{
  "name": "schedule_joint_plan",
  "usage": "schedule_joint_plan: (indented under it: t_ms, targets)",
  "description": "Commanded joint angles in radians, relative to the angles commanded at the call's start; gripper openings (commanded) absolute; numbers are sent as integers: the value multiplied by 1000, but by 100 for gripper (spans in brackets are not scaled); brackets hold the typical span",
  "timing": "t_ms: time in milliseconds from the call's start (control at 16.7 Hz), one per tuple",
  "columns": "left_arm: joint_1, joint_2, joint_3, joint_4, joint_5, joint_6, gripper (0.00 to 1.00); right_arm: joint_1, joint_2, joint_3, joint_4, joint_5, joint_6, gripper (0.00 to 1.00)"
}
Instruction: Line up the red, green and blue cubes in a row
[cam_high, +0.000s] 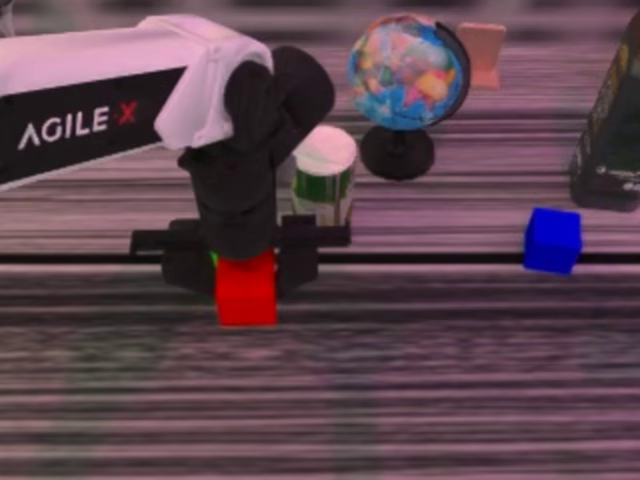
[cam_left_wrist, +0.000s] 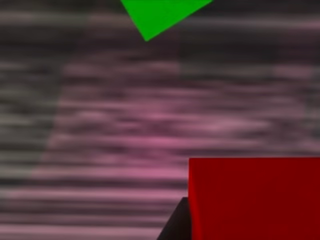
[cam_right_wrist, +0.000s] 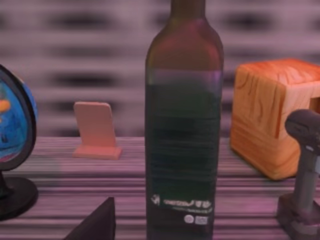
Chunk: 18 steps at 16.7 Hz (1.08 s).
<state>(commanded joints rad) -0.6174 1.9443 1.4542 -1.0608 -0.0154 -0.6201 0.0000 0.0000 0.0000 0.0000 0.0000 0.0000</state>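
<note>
My left gripper (cam_high: 247, 272) reaches down at the table's left middle and is shut on the red cube (cam_high: 247, 292), with a dark finger against each side. In the left wrist view the red cube (cam_left_wrist: 255, 200) fills the corner, and one finger (cam_left_wrist: 176, 226) touches its side. The green cube (cam_high: 214, 258) is almost wholly hidden under that gripper, just behind the red one. Only a corner of the green cube (cam_left_wrist: 160, 15) shows in the wrist view, apart from the red. The blue cube (cam_high: 553, 240) sits alone at the right. My right arm is outside the top view.
A white-topped green can (cam_high: 323, 178) stands right behind the left gripper, a globe (cam_high: 407, 75) farther back, a pink stand (cam_high: 483, 50) beyond. A dark bottle (cam_high: 610, 130) stands at the right edge. In the right wrist view one dark fingertip (cam_right_wrist: 100, 222) shows before the bottle (cam_right_wrist: 183, 125) and a wooden block (cam_right_wrist: 275, 115).
</note>
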Motion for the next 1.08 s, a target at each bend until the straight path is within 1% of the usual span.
schedule_joint_plan:
  t_ms: [360,780,1080]
  targets:
    - [3,10,-10,15,1,3,0,0,0,0,0,0,0,100]
    - [1,86,-152,240,1,2,0,0,0,0,0,0,0,100]
    - [1,93,-163,256,1,2,0,0,0,0,0,0,0,100]
